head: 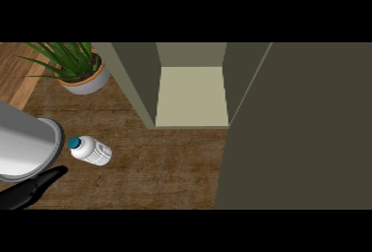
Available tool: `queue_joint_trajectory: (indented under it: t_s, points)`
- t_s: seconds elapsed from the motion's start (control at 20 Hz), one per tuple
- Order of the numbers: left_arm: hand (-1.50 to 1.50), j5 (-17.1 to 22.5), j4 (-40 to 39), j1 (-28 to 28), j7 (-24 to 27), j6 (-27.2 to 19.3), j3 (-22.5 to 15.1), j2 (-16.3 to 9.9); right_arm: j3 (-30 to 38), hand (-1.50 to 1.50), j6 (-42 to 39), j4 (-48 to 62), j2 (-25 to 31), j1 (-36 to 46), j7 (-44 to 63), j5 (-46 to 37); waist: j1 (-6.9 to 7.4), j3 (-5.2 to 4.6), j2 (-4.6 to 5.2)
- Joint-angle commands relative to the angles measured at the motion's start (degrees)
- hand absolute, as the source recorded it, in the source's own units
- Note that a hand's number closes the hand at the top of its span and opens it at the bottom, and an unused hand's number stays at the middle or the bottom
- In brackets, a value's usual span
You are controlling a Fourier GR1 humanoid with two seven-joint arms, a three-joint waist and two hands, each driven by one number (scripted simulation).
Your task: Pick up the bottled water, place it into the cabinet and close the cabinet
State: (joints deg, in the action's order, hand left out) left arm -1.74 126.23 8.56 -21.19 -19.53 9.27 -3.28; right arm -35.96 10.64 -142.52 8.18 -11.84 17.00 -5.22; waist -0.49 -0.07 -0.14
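Observation:
A white water bottle (92, 151) with a teal cap (74, 142) is on the brown counter, left of centre; seen from above, its cap points up-left. My left hand (27, 192) shows at the lower left below its grey forearm (22, 142), fingers straight, a fingertip (56, 172) just short of the bottle and not touching it. The cabinet (190, 93) stands open at the top centre with a pale bare shelf inside. Its dark door (298, 128) fills the right side. My right hand is out of sight.
A potted plant (78, 69) with green leaves in a white pot stands at the back left, next to the cabinet's left wall (134, 83). A strip of wooden floor (15, 69) lies beyond the counter's left edge.

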Motion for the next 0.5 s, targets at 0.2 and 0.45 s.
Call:
queue_joint_trajectory:
  t_s: [0.2, 0.45]
  points:
    - [-1.50, 0.62, -9.49, 0.05, 7.74, 0.54, 1.94, 1.48, -0.41, -1.50, 1.91, -8.59, 2.50, 0.89, 6.31, -6.02, 0.12, -0.01, 0.02]
    - [-1.50, 3.30, -20.67, -3.38, 14.95, 2.32, 4.48, 0.69, -2.93, -1.50, 3.69, -7.37, 2.26, 1.98, 5.33, -7.85, -0.14, -0.04, 0.03]
